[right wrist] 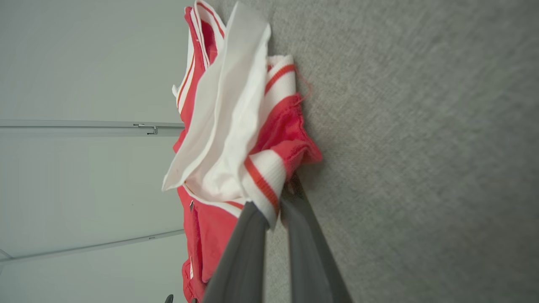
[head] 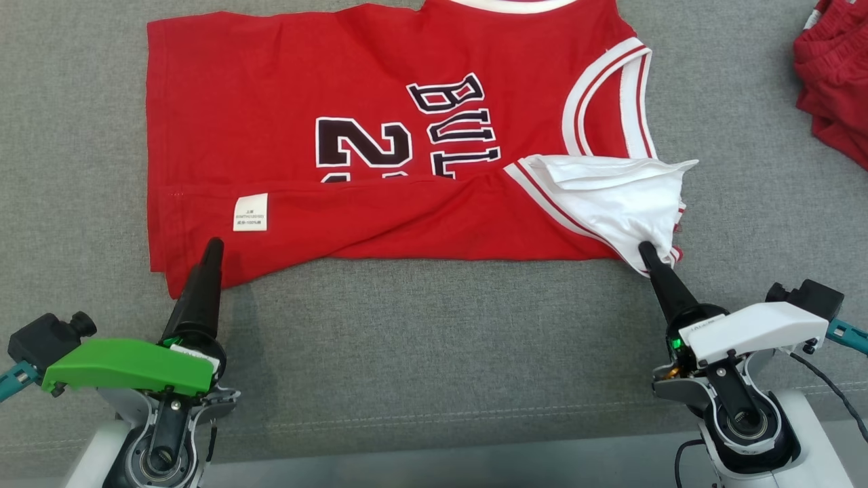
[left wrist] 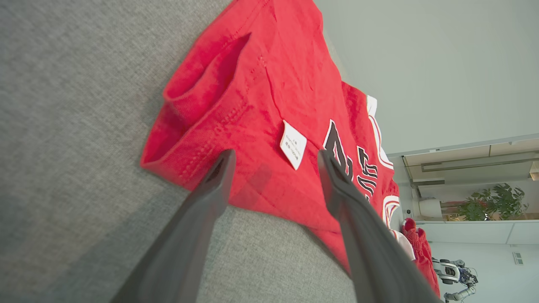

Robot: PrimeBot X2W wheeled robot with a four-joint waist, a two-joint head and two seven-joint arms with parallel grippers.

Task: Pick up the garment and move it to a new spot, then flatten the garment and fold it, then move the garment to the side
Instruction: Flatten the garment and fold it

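Red jersey (head: 285,135) lay spread across the grey bench (head: 434,325), its near edge folded over. Right jaws were pinched shut on its striped shoulder trim. Left jaws gaped wide, empty, over the near-left hem corner.

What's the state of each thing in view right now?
jersey: laid out on the grey surface, near edge folded over, one shoulder bunched with white lining showing.
label: exposed, flat on the folded-over part.
left gripper: open at the jersey's hem corner, gripping nothing.
right gripper: shut on the jersey's striped trim.
second red garment: crumpled, apart at far right.
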